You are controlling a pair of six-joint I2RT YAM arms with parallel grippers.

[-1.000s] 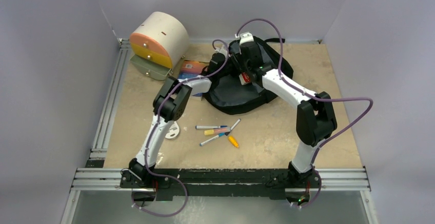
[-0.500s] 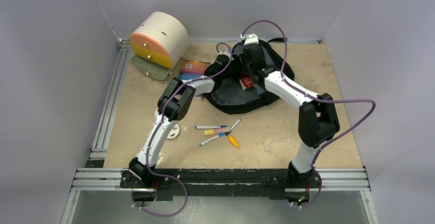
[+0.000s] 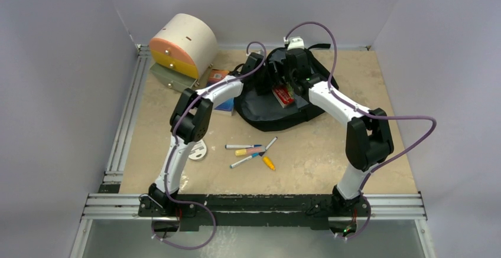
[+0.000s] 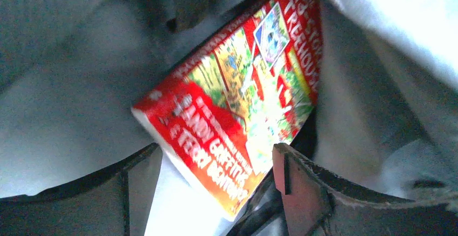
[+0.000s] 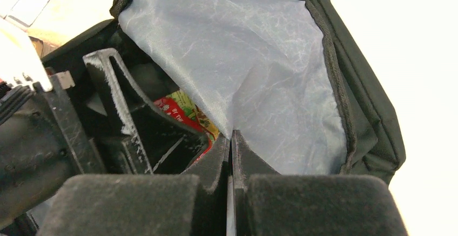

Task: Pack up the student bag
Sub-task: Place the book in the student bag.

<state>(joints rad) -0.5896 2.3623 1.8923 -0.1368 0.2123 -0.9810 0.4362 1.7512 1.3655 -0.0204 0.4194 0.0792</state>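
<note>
The student bag [image 3: 295,113] is a black backpack lying open at the back of the table, its grey lining [image 5: 259,68] turned up. A red picture book [image 4: 237,101] lies inside the bag [image 4: 65,101], tilted, and shows as a red patch [image 3: 284,96] from above. My left gripper [image 4: 217,150] is open inside the bag, a finger on each side of the book's near corner and neither pressing it. My right gripper [image 5: 232,134] is shut on the edge of the lining and holds the flap up. The left fingers [image 5: 110,93] also show in the right wrist view.
A cream-and-orange drawer box [image 3: 182,48] stands at the back left. Another book [image 3: 217,76] lies partly under my left arm. Several markers [image 3: 254,152] and a white disc [image 3: 199,150] lie on the table in front of the bag [image 3: 277,122].
My left gripper has opened and let go of the red book, which now rests in the bag. The left arm has drawn back to the left. My right gripper still pinches the flap.
</note>
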